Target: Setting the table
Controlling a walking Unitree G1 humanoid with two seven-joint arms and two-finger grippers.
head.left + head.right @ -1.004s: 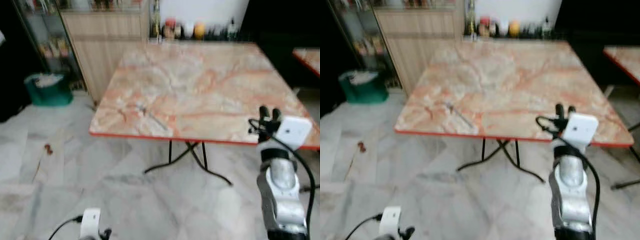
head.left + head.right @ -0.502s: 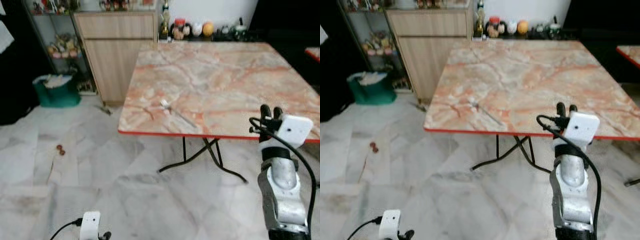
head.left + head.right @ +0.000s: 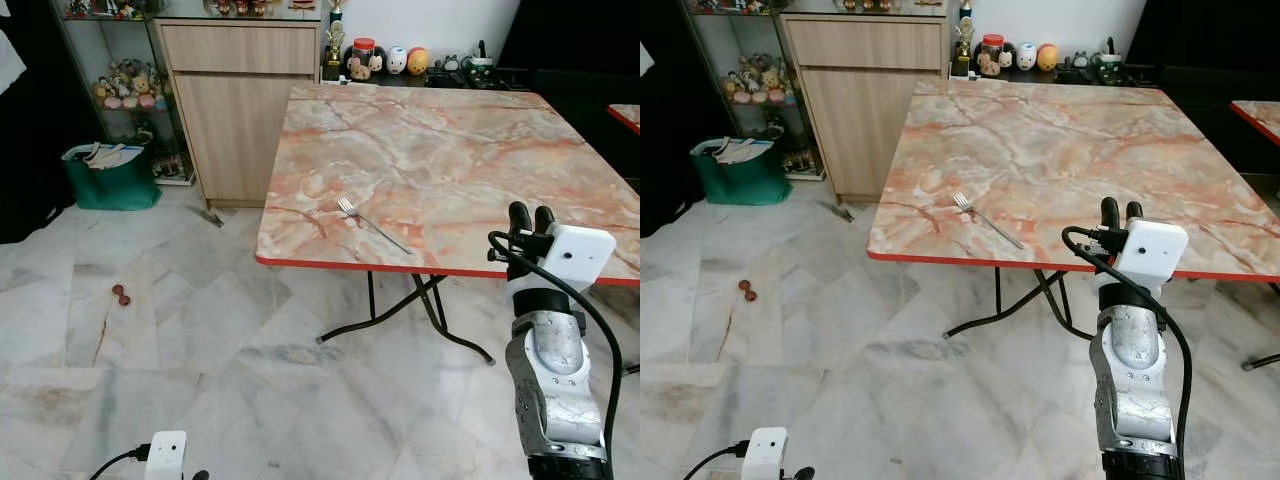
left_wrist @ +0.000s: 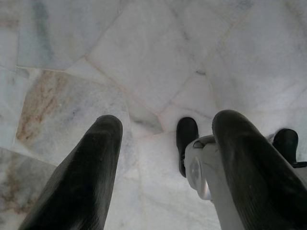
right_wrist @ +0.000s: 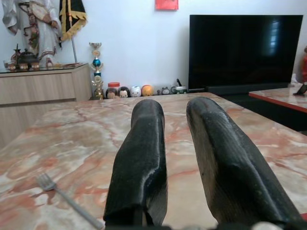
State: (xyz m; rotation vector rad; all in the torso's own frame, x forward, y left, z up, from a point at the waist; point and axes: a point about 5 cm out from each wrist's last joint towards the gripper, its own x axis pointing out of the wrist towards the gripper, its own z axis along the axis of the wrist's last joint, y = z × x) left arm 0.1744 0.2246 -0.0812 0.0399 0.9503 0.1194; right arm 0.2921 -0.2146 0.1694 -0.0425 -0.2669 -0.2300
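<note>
Fork [image 3: 372, 222] lying mid-frame on marble bench [image 3: 450, 150], right gripper [image 3: 531, 217] raised lower right, fingers slightly parted, empty, left gripper [image 4: 165, 158] spread wide over floor [image 3: 150, 330].

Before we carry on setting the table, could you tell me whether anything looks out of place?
The fork lies alone and askew, diagonal to the table edge near the front left corner, with no plate beside it. A small brown object lies loose on the floor.
</note>
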